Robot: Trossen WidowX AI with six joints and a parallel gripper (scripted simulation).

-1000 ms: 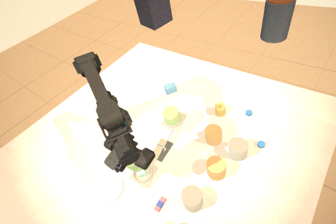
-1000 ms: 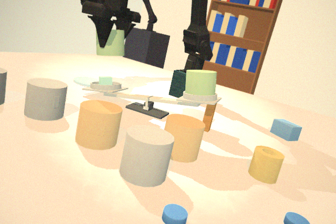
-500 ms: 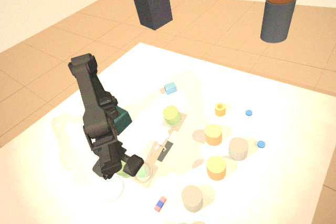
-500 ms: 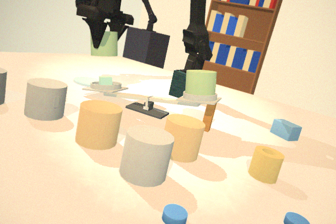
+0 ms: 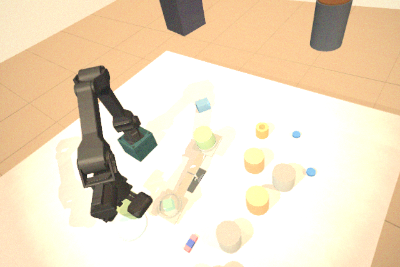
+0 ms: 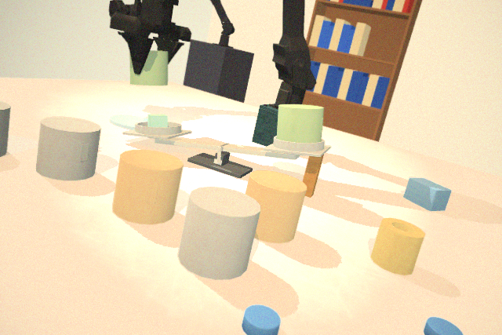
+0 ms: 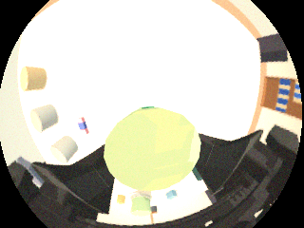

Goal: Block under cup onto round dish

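My gripper (image 5: 126, 209) (image 6: 154, 67) (image 7: 152, 151) is shut on a light green cup (image 6: 149, 78) (image 7: 152, 147), held well above the table. The held cup overlaps the dish's rear part in the top view; exactly how far it is over the dish is unclear. The round pale dish (image 5: 140, 232) (image 6: 123, 121) lies beside the balance's near end. A small mint-green block (image 5: 167, 204) (image 6: 158, 121) sits uncovered inside the ring on that end of the balance (image 5: 182, 184) (image 6: 202, 143). The other green cup (image 5: 204, 137) (image 6: 300, 124) (image 7: 141, 205) stands upright in the far end's ring.
Orange cylinders (image 5: 254, 161) (image 5: 257, 200) (image 6: 147, 187) and grey cylinders (image 5: 283, 177) (image 5: 229, 236) (image 6: 219, 231) stand beside the balance. A red-blue bar (image 5: 190, 242) (image 7: 83, 125) lies near the block's end. A blue block (image 5: 202, 105) (image 6: 427, 193) and yellow ring (image 5: 262, 130) (image 6: 397, 245) lie farther off.
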